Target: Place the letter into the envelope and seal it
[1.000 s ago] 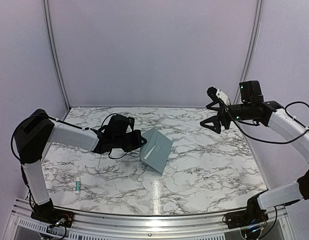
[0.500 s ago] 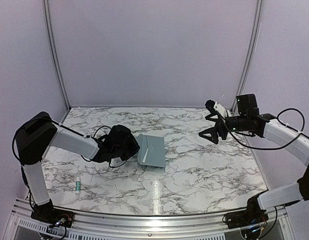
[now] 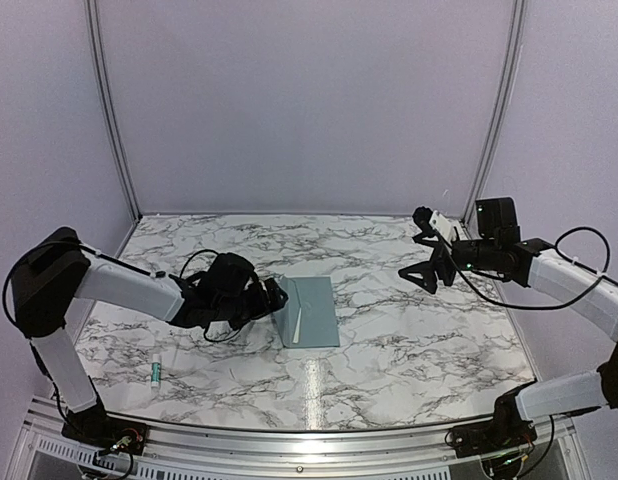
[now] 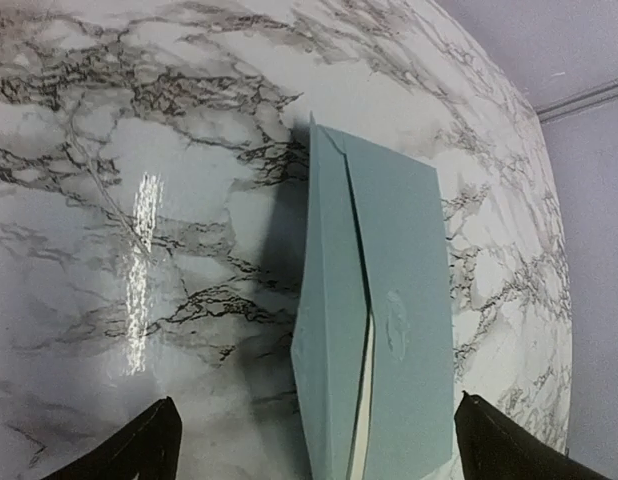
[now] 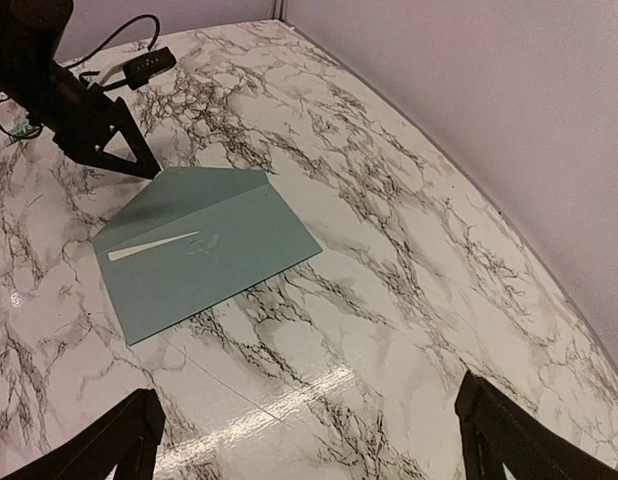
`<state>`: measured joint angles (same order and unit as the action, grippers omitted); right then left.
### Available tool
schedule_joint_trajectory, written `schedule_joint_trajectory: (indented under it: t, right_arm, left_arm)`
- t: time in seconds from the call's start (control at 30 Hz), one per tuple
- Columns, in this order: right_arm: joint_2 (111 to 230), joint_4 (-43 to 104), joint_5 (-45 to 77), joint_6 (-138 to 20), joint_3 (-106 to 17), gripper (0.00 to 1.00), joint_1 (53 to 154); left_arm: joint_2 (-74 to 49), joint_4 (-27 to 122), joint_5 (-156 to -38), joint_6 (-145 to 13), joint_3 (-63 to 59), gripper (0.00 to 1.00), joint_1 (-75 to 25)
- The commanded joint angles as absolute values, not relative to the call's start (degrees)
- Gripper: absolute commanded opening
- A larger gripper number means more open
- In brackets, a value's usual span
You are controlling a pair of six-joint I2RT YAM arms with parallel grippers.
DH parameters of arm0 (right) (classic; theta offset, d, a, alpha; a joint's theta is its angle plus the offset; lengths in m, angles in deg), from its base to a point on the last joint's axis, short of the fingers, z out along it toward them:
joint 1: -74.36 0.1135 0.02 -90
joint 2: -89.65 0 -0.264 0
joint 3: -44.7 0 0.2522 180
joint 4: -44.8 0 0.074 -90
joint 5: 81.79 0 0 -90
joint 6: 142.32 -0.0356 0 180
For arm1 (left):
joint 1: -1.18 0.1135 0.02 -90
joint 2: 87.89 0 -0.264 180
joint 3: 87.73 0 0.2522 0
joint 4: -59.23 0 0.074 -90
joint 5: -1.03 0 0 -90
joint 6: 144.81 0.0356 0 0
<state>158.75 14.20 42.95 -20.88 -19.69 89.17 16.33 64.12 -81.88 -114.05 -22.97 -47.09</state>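
Note:
The grey-blue envelope [image 3: 314, 312] lies flat on the marble table [image 3: 409, 330] near its middle. Its flap [image 4: 329, 330] stands slightly up along the left edge. A thin cream strip [image 4: 364, 400] shows in the slit between flap and body; I cannot tell whether it is the letter, which is otherwise hidden. My left gripper [image 3: 277, 298] is open at the envelope's left edge, its fingertips [image 4: 139, 450] apart on either side with nothing gripped. My right gripper [image 3: 424, 250] hangs open above the table's right side, well clear of the envelope [image 5: 209, 240].
A small white-green tube [image 3: 156, 373] lies near the table's front left edge. Purple walls close in the back and sides. The left arm's black fingers [image 5: 109, 140] and cable show at the top left of the right wrist view.
The envelope went from tilted up in the left gripper to lying flat. The left gripper sank toward the table and opened, letting it go. The right arm lowered slightly.

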Motion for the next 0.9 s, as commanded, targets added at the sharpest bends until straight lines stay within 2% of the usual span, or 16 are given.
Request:
schedule_joint_trajectory:
  t: [0.0,0.2,0.33,0.4,0.5,0.6,0.7,0.77,0.83,0.87]
  right_arm:
    - [157.9,17.0,41.5,-21.8,-19.3,0.98,88.8]
    - [160.7,17.2,37.5,-22.0,-19.8,0.98,89.1]
    - [160.2,17.9,32.6,-20.1,-19.5,0.99,89.8]
    - [158.9,19.7,32.2,-18.5,-18.5,0.99,89.7]
    - [157.5,23.2,30.7,-21.9,-17.6,0.98,89.2]
    - [158.4,19.7,32.2,-24.6,-20.8,0.98,88.3]
    - [161.0,13.6,33.2,-24.1,-24.1,0.98,87.8]
    - [163.0,10.4,33.0,-24.1,-25.0,0.99,87.3]
    - [164.4,6.9,34.2,-24.7,-26.5,0.98,86.7]
    - [164.5,5.5,35.4,-24.6,-27.2,0.98,86.7]
  left_arm:
    - [5.5,52.8,-82.7,-97.5,-22.4,0.99,-46.1]
    - [-4.6,48.5,-74.1,-81.1,-22.3,0.99,-46.0]
    - [-10.2,44.0,-68.7,-76.2,-21.9,0.99,-46.0]
    - [-13.3,40.7,-64.1,-76.2,-21.9,0.99,-46.0]
    - [-15.2,28.5,-45.6,-85.8,-20.9,0.99,-44.2]
    - [-15.7,19.5,-43.6,-90.0,-18.7,0.99,-39.2]
    - [-17.5,18.8,-46.7,-85.7,-18.4,0.99,-36.6]
    - [-19.4,18.9,-49.2,-85.0,-18.6,0.93,-36.5]
    - [-20.9,18.1,-53.1,-83.6,-18.0,0.77,-36.5]
    - [-21.1,16.6,-55.9,-82.8,-17.4,0.73,-36.5]
